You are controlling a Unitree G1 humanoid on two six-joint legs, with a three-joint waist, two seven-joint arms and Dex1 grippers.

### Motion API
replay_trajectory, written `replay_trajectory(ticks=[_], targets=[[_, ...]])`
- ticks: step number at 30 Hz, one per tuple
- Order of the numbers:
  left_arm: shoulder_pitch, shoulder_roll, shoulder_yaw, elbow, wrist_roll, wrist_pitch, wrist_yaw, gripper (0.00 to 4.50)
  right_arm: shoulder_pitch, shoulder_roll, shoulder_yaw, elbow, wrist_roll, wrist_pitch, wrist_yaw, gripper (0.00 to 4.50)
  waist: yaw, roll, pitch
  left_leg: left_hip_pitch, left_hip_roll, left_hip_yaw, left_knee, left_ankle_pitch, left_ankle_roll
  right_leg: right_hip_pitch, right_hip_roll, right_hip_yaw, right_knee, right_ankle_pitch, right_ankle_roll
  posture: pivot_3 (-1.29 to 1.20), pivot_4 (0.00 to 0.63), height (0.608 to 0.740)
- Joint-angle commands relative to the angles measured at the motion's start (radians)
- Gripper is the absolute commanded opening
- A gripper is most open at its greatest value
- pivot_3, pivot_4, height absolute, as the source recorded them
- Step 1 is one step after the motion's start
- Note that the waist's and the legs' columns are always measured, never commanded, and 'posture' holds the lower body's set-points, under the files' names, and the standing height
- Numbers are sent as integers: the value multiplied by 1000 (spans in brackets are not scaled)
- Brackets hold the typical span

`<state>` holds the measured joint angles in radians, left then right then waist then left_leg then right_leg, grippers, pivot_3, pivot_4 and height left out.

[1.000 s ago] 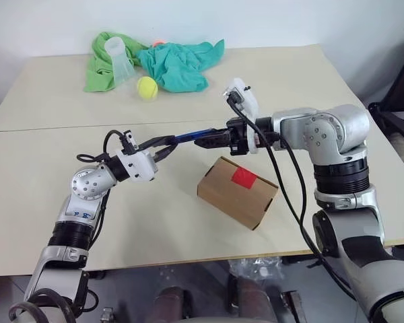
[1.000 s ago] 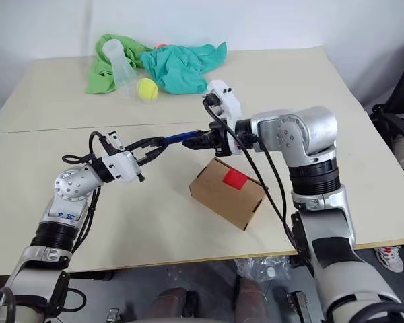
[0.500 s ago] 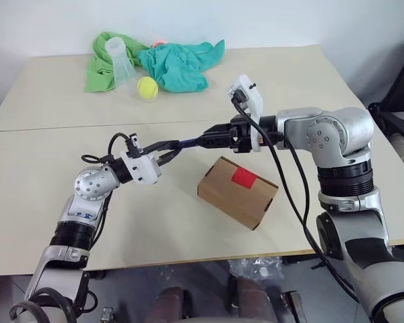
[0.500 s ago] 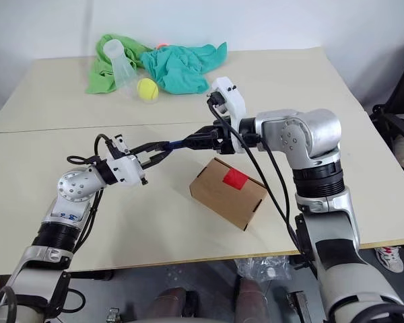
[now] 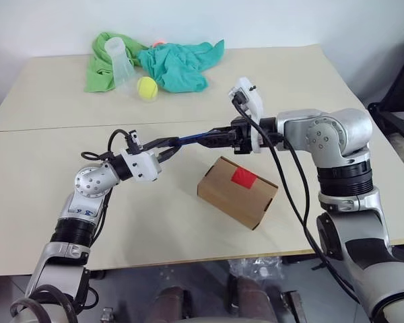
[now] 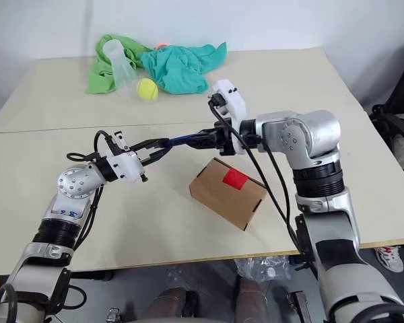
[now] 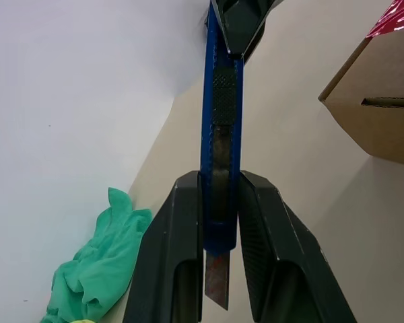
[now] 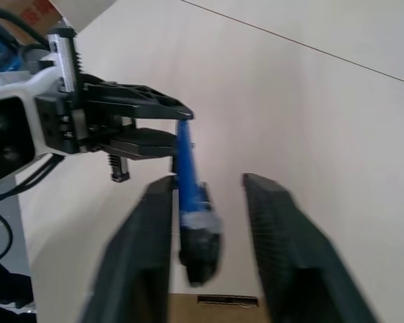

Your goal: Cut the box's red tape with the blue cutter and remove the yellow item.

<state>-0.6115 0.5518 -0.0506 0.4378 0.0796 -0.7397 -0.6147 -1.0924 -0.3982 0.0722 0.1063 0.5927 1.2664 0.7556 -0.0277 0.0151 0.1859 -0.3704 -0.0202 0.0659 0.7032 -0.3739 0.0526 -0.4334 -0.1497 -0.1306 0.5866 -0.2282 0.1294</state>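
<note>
Hidden: an orange thing [image 5: 159, 43] is peeking out behind the green cloths [image 5: 178, 64] at the far side of the table [image 5: 47, 168]; most of it is covered, so I cannot tell what it is. The inside of the box [image 5: 236, 192] is not showing, because its flaps are lying closed.
Cut off: in the left wrist view the tape [image 7: 398, 19] is showing as a red corner at the picture's edge.
Writing: nothing readable is showing on the box or on the cutter [image 5: 196, 137].
Left gripper [image 5: 168, 147]: its two fingers [image 7: 178, 249] are pressing on both sides of the cutter near its blade end, with almost no gap; a short piece of blade is sticking out between them.
Right gripper [image 5: 212, 138]: it is meeting the other end of the cutter. In the right wrist view its fingers [image 8: 151, 256] are standing apart with the cutter between them, beside one finger, so I cannot tell if it is gripping.
Cutter: it is hanging in the air between the two grippers, above the table and behind the box.
Box: it is lying on the table with the tape on top.
Ball [image 5: 147, 87]: it is resting beside the cloths, near a clear cup [image 5: 120, 59].
</note>
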Motion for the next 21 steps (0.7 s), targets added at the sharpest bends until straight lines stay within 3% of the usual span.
replay_trajectory(ticks=[1, 6, 9, 10, 21], targets=[[-4, -2, 1, -27, -29, -16, 1, 437, -13, -12, -29, -20, 6, -10, -7, 156, 0, 0, 0, 0, 0, 0, 0, 0, 0, 0, 0, 0, 0, 0, 0, 0, 150, 740], [-1, -4, -2, -26, -31, -8, -4, 437, -7, -18, -28, -38, 12, -9, -8, 155, 0, 0, 0, 0, 0, 0, 0, 0, 0, 0, 0, 0, 0, 0, 0, 0, 150, 740], [18, 0, 2, -62, -132, 203, -92, 437, -8, -38, -38, -76, 26, -3, 2, 155, 1, 0, 0, 0, 0, 0, 0, 0, 0, 0, 0, 0, 0, 0, 0, 0, 150, 740], [24, 7, 6, -78, -150, 282, -108, 1153, -7, -50, -40, -93, 30, 0, 6, 155, 1, 0, 0, 0, 0, 0, 0, 0, 0, 0, 0, 0, 0, 0, 0, 0, 150, 740], [73, 124, 96, -161, -296, 567, -258, 4466, 43, -172, -110, -232, 61, 50, -24, 155, 2, 0, 0, 0, 1, 0, 0, 0, 0, 1, 0, 0, 0, 0, 0, 0, 150, 740]])
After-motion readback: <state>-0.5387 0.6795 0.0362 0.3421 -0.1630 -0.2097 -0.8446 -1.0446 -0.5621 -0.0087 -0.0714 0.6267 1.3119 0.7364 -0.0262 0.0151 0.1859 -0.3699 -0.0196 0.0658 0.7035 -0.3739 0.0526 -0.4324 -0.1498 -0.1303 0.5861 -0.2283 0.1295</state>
